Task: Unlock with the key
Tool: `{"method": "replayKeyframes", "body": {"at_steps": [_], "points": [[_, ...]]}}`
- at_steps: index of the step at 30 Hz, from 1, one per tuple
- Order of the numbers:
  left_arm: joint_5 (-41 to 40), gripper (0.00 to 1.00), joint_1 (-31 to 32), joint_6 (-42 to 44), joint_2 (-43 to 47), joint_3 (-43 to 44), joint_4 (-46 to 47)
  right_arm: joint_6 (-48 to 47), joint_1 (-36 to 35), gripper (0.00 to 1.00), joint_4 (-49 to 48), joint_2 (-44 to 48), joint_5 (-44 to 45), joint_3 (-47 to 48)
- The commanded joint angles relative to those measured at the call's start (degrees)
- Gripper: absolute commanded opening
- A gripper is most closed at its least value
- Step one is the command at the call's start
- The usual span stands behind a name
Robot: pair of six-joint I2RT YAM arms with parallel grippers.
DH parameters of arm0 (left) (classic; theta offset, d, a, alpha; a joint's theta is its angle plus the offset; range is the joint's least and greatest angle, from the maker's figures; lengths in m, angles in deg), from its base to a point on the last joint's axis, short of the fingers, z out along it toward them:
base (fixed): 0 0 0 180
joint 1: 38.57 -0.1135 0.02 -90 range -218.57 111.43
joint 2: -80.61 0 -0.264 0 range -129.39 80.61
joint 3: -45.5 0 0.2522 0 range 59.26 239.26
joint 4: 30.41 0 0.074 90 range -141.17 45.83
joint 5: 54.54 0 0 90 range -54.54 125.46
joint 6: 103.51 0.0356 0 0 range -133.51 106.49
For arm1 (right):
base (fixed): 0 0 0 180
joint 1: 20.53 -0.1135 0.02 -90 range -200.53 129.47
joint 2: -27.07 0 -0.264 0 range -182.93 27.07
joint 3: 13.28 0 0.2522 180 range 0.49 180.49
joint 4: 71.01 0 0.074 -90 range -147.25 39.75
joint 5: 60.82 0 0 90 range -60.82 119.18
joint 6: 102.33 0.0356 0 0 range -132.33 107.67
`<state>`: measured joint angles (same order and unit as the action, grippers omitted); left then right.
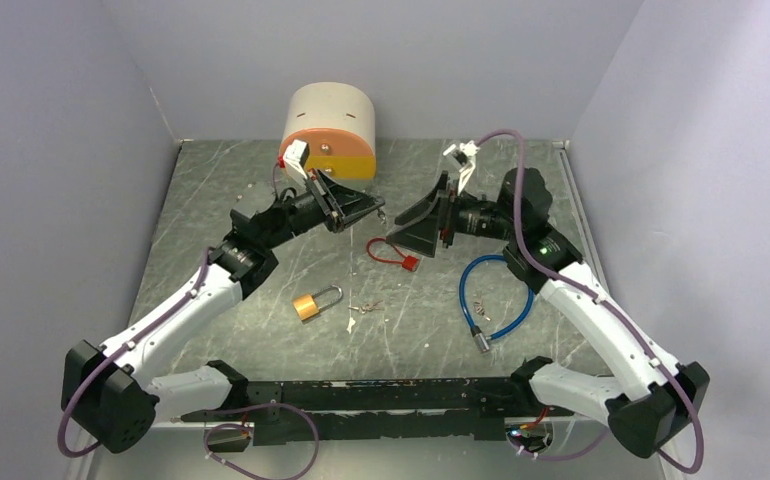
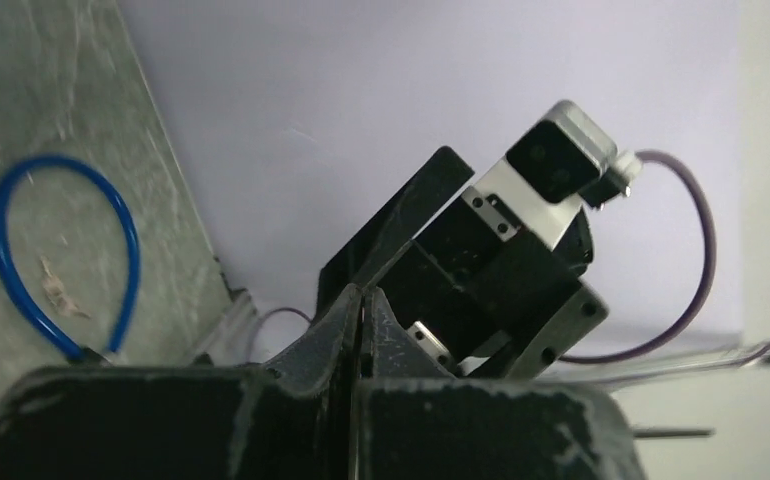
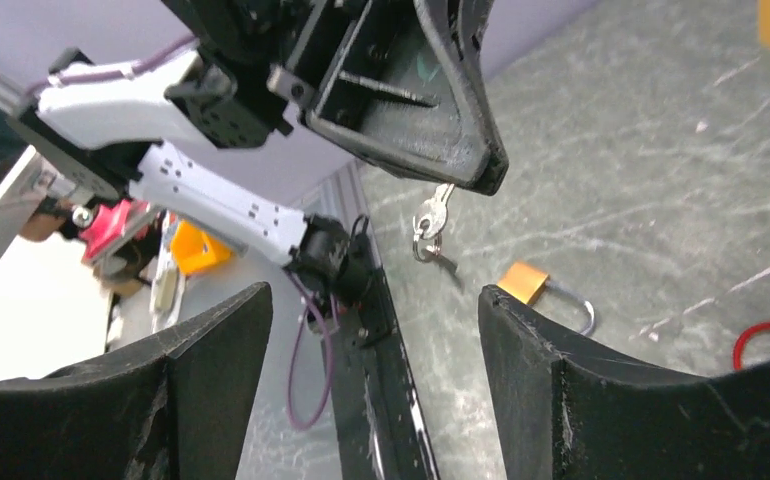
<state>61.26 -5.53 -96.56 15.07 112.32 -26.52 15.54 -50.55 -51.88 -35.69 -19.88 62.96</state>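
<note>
1. Left fingers [image 3: 456,150] clenched on the key [image 3: 437,212]; it hangs from their tips.
2. Right fingers [image 3: 211,350] released, gripping nothing, facing the key.
3. Brass padlock [image 1: 311,303] lies on the bench [image 1: 221,190], apart from both.

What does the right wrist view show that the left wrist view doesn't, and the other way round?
Right wrist only: the key pinched at the tip of the left gripper, the gold padlock lying on the table, and the right gripper with its fingers wide open. Left wrist only: the blue cable loop and the right arm's wrist camera. Both: the grey table and the left gripper, shut.
</note>
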Motion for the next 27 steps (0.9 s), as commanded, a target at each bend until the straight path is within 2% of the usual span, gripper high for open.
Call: {"method": "replayKeyframes", "body": {"at_steps": [1,5,10,16,21,27], "points": [[2.74,0.03,-0.05,20.83,2.26,2.31,8.70,12.93,0.16,0.77,-20.29,4.78,7.13,-3.56],[7.00,0.03,-0.04,26.09,2.12,2.42,16.32,18.65,-0.23,0.69,-29.12,3.25,8.04,-4.66],[7.17,0.03,-0.02,25.23,1.18,2.31,21.91,17.38,-2.14,0.53,-27.23,-0.10,9.55,-1.00],[6.60,0.03,0.00,22.74,0.06,1.65,26.54,17.92,-2.41,0.47,-27.77,-0.57,11.22,-0.89],[6.69,0.02,0.01,21.84,-0.77,1.24,29.02,19.24,-2.41,0.31,-29.24,-1.64,10.07,-0.19],[7.07,0.03,-0.02,21.96,-1.26,1.37,29.85,19.60,-2.40,0.28,-29.66,-2.18,9.64,-0.16]]}}
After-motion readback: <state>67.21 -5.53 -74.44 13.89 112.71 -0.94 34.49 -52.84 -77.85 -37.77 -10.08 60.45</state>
